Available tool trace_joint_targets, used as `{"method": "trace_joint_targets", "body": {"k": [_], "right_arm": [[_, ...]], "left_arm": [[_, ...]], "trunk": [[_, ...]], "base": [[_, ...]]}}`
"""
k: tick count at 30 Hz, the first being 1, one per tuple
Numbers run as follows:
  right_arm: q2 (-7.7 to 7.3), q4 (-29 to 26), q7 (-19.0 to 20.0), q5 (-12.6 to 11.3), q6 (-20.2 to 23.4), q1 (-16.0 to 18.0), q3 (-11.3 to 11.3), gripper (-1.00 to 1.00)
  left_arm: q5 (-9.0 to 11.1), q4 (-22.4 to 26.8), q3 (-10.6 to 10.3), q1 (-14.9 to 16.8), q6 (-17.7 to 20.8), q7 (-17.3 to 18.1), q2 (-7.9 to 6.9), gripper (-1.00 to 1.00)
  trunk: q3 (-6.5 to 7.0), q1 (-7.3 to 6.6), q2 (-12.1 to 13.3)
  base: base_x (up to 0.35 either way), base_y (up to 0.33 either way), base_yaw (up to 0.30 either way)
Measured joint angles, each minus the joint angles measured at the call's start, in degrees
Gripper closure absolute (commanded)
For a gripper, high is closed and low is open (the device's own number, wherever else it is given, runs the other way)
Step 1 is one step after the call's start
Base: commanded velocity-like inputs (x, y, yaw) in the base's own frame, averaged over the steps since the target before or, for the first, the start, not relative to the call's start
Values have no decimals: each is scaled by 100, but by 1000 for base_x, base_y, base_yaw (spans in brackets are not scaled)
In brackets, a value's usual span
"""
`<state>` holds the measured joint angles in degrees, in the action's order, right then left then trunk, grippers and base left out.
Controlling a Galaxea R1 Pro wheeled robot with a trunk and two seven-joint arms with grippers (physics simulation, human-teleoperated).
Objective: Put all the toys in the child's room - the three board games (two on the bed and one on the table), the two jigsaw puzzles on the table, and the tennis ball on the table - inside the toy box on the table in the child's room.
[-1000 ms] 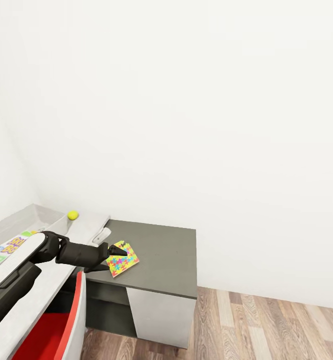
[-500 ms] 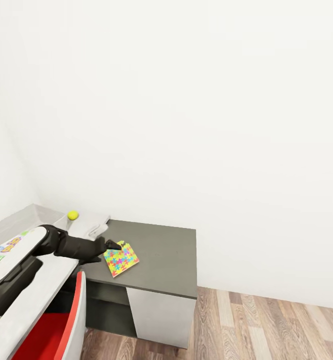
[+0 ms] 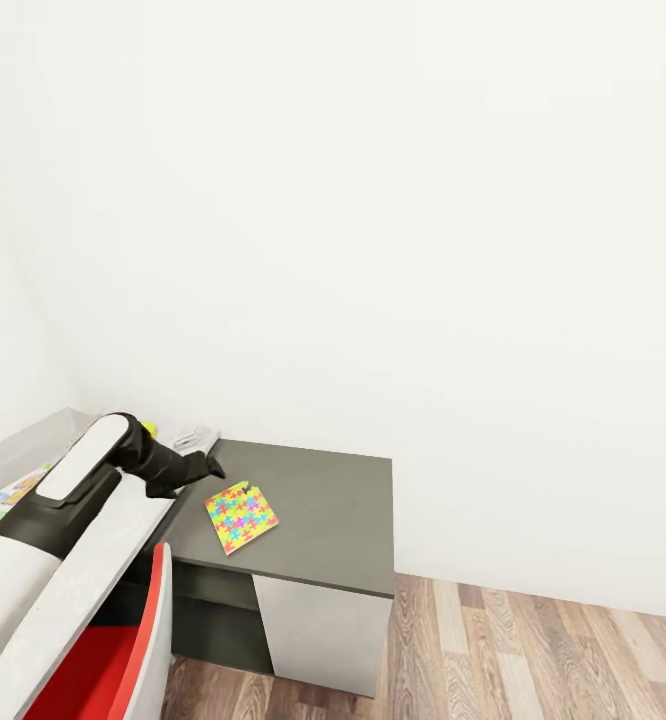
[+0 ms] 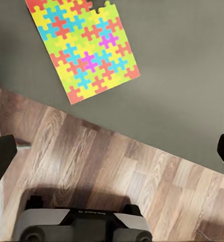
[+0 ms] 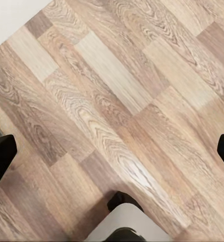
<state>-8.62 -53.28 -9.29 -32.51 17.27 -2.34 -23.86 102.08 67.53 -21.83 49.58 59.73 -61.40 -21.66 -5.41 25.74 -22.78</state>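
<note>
puzzle: the flat multicoloured jigsaw puzzle sheet (image 3: 241, 516) lies on the dark grey table top (image 3: 323, 510), lower left of the head view and near the table's front-left edge. It sits flat and nothing is touching it. In the left wrist view it lies in the upper left (image 4: 82, 46), with wood floor past the table edge.

puzzle axis: clearly oblong and set at a slant, so there is a long side to line up with; one corner points at the arm.

left gripper: the black left gripper (image 3: 205, 466) hangs just up-left of the puzzle in the head view, close but apart from it. Its black tips sit at opposite edges of the wrist view, so the fingers (image 4: 1, 157) are spread wide with nothing between them.

right gripper: fingers (image 5: 1, 154) also spread wide, over bare wood floor (image 5: 117, 101), holding nothing.

nearer arm: the left one, easily, so the grab looks like its job.

next move: probably a short reach toward the lower right of the head view, then down onto an edge. A thin sheet lying flat could be fiddly to pinch.

ball: a bit of yellow-green tennis ball (image 3: 150, 429) peeks out behind the left arm.
</note>
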Motion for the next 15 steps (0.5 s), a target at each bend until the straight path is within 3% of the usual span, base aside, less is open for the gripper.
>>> {"method": "trace_joint_targets", "body": {"k": [4,7,10,15], "right_arm": [[79,-96,-51,2,-26,19,272,-100],[119,-119,-9,9,-39,22,340,-100],[125,-130,16,13,-41,24,381,-100],[131,-120,18,13,-45,24,385,-100]], "left_arm": [[-764,-173,-13,42,10,0,245,-100],[-1047,-204,-10,50,6,7,316,-100],[-1165,-218,-39,53,5,18,349,-100],[-1177,-219,-65,53,5,19,352,-100]], "trunk": [[0,0,0],[0,0,-1],[0,0,-1],[0,0,-1]], "base": [[0,0,0],[0,0,0],[0,0,0],[0,0,0]]}}
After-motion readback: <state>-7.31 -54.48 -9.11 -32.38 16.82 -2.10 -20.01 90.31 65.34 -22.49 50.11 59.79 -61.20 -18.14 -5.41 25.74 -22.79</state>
